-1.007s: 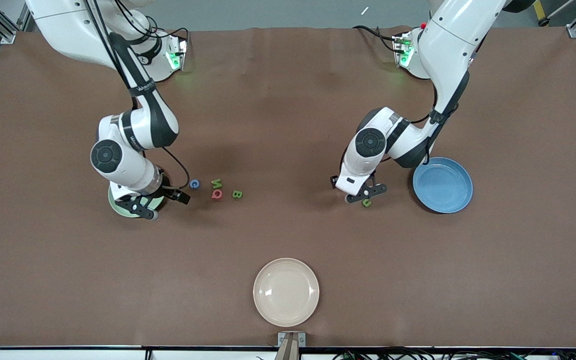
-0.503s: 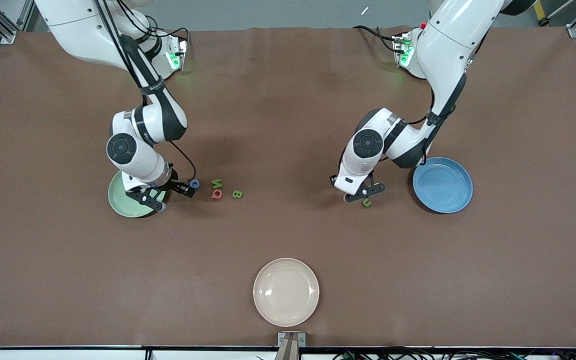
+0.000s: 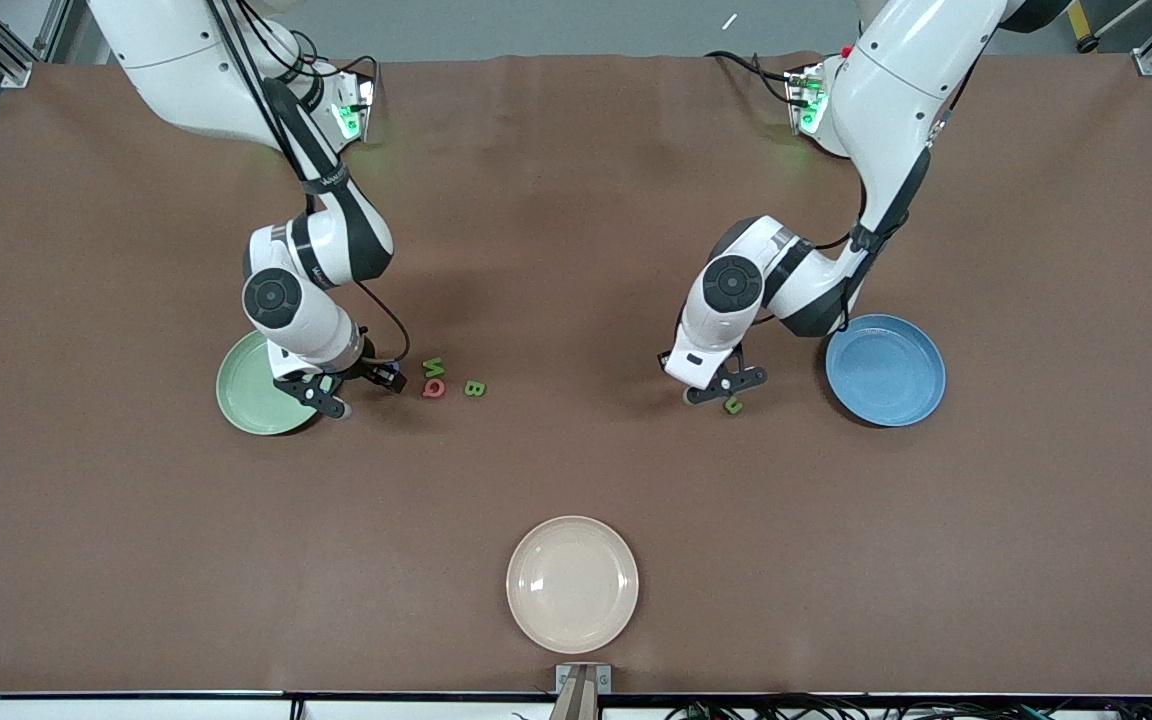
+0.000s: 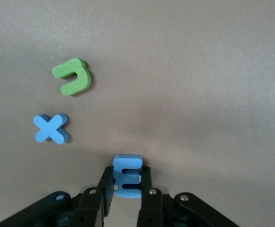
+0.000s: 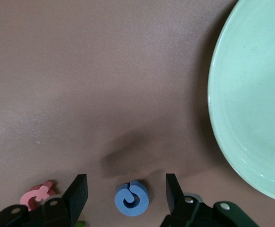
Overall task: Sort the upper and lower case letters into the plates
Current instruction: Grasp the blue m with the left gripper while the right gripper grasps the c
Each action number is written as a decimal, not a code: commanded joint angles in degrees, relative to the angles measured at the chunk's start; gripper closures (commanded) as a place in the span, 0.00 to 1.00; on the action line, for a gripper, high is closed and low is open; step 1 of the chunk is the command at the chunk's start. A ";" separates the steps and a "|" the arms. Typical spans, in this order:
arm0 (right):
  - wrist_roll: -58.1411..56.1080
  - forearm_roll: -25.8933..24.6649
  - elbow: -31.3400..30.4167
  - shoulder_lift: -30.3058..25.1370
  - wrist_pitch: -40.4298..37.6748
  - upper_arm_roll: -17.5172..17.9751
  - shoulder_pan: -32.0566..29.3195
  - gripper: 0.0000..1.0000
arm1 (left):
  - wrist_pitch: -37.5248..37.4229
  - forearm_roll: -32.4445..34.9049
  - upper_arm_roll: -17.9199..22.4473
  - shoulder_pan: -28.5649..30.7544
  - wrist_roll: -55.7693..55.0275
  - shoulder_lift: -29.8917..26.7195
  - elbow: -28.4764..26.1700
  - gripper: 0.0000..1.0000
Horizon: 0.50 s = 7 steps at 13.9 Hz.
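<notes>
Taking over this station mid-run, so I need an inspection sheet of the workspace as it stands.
Surface: brown table, flat.
Job's things: green plate and blue plate, nothing seen in either; letters N, Q, B, green U, blue X loose.
Clutter: cream plate.
Grippers: left gripper shut on blue E; right gripper open around blue c.
Cables: on both arms.
Surroundings: metal frame at corners.

Front view: right arm covers part of pale green plate (image 3: pixel 246 400); blue x (image 4: pixel 51 128) and blue E (image 4: pixel 127 176) hidden under left arm. Right wrist view crops the plate.
</notes>
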 commanded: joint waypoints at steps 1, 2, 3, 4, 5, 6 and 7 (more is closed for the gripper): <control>1.05 0.12 -1.53 -0.57 1.00 -0.32 0.45 0.29 | -1.31 1.68 0.02 0.90 -1.13 -3.85 -0.36 0.94; 1.05 0.12 -1.62 -0.57 1.00 -0.32 0.45 0.32 | -4.10 1.68 0.02 1.34 -0.43 -5.35 -0.01 0.95; 1.05 0.12 -1.62 -0.49 1.00 -0.32 0.45 0.32 | -7.35 1.68 0.02 2.48 1.40 -7.19 0.26 0.95; 1.14 0.12 -1.62 -0.48 1.00 -0.32 0.45 0.33 | -9.47 1.68 -0.07 3.97 4.29 -9.04 0.26 0.95; 1.23 0.12 -1.88 -0.05 1.09 -0.24 0.45 0.33 | -11.06 1.51 -0.33 5.98 8.06 -10.97 -0.26 0.95; 1.40 0.12 -1.97 0.04 1.18 -0.32 0.53 0.33 | -12.55 1.51 -0.77 8.01 11.06 -12.73 -1.14 0.95; 1.40 0.12 -2.06 0.04 1.18 -0.32 0.88 0.33 | -13.09 1.51 -1.47 10.55 14.40 -14.57 -2.97 0.95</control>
